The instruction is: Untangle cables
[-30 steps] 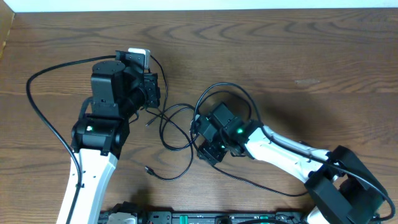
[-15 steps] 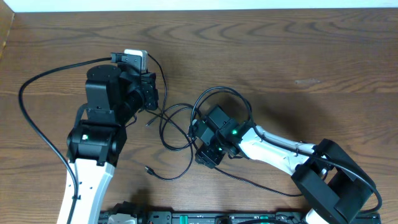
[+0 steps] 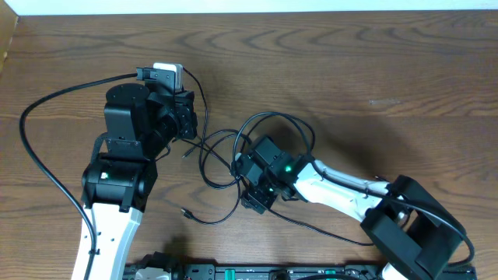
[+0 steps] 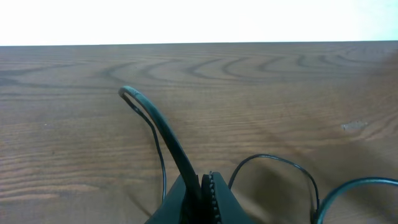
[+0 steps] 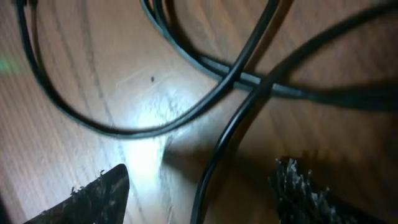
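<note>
Overhead view: the cables (image 3: 220, 159) lie in loose, overlapping black loops at the centre of the table (image 3: 405, 70), between the two arms, with a small plug end (image 3: 185, 210) at the near left. In the left wrist view, the left gripper (image 4: 207, 186) is clenched on one black strand, which arcs up and away to the far left. In the right wrist view, the right gripper (image 5: 199, 199) is spread, and a strand runs between its fingers (image 5: 93, 193) beneath a crossing of cables. From overhead both sets of fingertips are hidden under the wrists. The right wrist view is blurred, and its strands are cut off at the edges.
</note>
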Controlling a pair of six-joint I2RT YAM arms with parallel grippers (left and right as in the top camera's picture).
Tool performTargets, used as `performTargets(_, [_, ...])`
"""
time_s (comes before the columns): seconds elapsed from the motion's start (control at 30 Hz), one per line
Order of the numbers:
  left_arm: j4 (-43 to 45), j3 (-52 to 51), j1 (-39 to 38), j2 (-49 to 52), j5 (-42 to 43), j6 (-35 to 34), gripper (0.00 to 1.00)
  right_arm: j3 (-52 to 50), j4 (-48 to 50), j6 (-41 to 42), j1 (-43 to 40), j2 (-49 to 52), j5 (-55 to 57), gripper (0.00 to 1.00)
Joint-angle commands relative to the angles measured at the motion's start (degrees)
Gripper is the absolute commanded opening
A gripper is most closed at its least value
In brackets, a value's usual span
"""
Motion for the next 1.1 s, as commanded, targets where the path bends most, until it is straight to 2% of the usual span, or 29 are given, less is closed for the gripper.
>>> performTargets(0.0, [-0.59,1.55,-0.02,-0.70,-0.46,-0.33,0.09,-0.70,-1.07,-0.09,1.22,4.74,4.26,0.72])
performTargets(0.33, [-0.68,1.55,-0.02,-0.74,-0.46,-0.52,0.09,-0.70,-3.21,1.99,2.23,6.23,10.60,0.74])
performTargets(0.6, [-0.66,1.55,-0.02,-0.74,-0.24,-1.97,0.08,-0.70,-10.47,2.89,2.19,6.23,14.82,0.74])
performTargets(1.07, [-0.81,1.55,-0.02,-2.91,1.25,-2.25,0.08,-0.70,-7.48,2.89,3.06,7.69,12.83,0.75])
